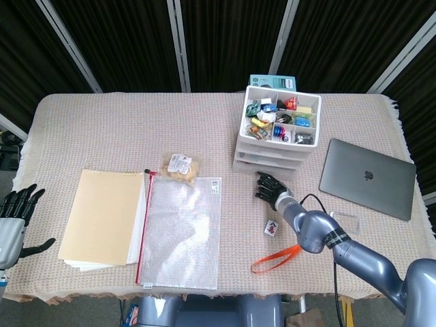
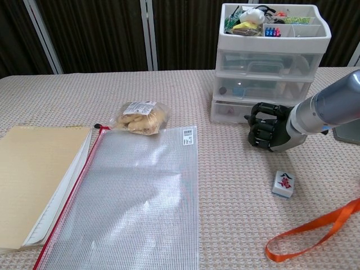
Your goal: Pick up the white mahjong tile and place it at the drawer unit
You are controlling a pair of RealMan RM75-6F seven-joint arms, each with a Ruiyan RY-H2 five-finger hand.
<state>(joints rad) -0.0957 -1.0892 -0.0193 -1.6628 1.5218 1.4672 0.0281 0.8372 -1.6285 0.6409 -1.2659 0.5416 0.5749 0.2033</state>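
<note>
Between the white plastic drawer unit point(image 2: 270, 73) and the small white mahjong tile point(image 2: 283, 184), the right hand point(image 2: 269, 134) worked, fingers hooked on the bottom drawer, the tile unlifted.

curled robot hand point(image 2: 268, 134) beside mahjong tile point(image 2: 283, 184)

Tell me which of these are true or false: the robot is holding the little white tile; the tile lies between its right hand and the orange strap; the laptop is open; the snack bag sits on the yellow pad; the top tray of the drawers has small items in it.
1. Holding the tile: false. The white mahjong tile lies on the table, apart from the right hand, whose fingers are hooked on the bottom drawer.
2. Tile between the hand and the orange strap: true.
3. Laptop open: false. The laptop lies closed.
4. Snack bag on the yellow pad: false. The snack bag rests on the tablecloth beside the clear zip pouch, away from the yellow pad.
5. Top tray of the drawer unit holds small items: true.
</note>
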